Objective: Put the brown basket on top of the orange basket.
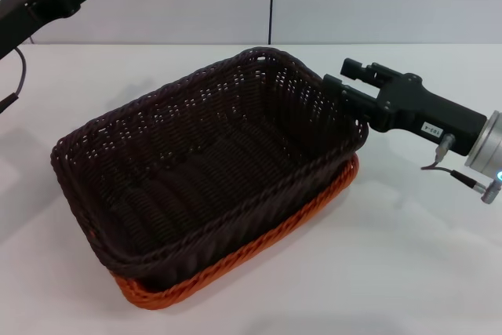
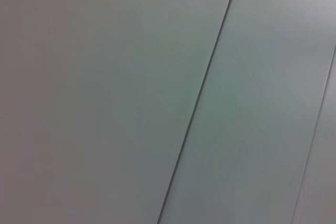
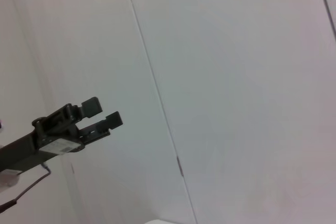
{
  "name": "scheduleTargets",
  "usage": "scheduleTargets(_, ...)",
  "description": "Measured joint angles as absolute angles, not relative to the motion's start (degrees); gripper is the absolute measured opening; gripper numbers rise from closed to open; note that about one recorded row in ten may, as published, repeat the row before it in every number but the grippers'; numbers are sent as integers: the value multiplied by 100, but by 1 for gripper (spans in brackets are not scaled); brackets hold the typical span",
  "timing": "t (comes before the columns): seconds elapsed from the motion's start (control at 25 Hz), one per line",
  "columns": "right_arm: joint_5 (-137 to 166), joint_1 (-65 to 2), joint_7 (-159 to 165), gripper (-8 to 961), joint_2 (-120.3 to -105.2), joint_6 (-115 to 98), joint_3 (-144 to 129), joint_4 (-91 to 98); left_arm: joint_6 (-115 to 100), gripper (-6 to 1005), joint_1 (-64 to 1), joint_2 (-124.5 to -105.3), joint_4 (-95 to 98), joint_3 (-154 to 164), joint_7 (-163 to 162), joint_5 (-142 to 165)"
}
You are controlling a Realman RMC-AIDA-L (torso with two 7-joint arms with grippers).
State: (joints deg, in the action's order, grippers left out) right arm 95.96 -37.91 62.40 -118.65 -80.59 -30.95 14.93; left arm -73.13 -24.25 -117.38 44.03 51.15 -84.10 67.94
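**Brown basket nested on the orange one, both hands off**

You have the brown basket (image 1: 208, 166) sitting inside and on top of the orange basket (image 1: 259, 253), in the middle of the white bench (image 1: 408, 264). Only the orange rim and a strip of its woven side show, along the near edge and round the right corner below the brown braided rim. The pair lies turned at an angle, one corner pointing near and left, the opposite one far and right. The brown basket's inside holds nothing you can see apart from its own weave.

Your right hand (image 1: 345, 82) hangs just beside the far-right corner of the brown basket, level with its rim. Its two dark fingers (image 1: 362, 70) point left toward the basket, spread apart with a gap between them and nothing in it. You cannot tell from the head view whether a fingertip brushes the rim or stands just clear of it.

Your left hand (image 3: 103, 114) is raised well apart from the baskets, up at the far left. In the right wrist view its two fingers stand parted with empty space between them, holding nothing.

Behind the bench stands a pale panelled wall (image 2: 105, 77) with a dark seam (image 2: 202, 95) running down it.
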Motion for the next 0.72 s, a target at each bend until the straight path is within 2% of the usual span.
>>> scheduleTargets(0.32, 8846, -3502, 6199, 664, -11854, -8153, -3058, 2015, -7338, 825, -2384, -11780, 4399, 4925, -8332, 6761)
scheduleTargets(0.72, 7706, -3051, 4868, 678, -11763, -8095, -1786, 2308, -7830, 825, -2100, -11808, 3969, 4842, -7491, 5738)
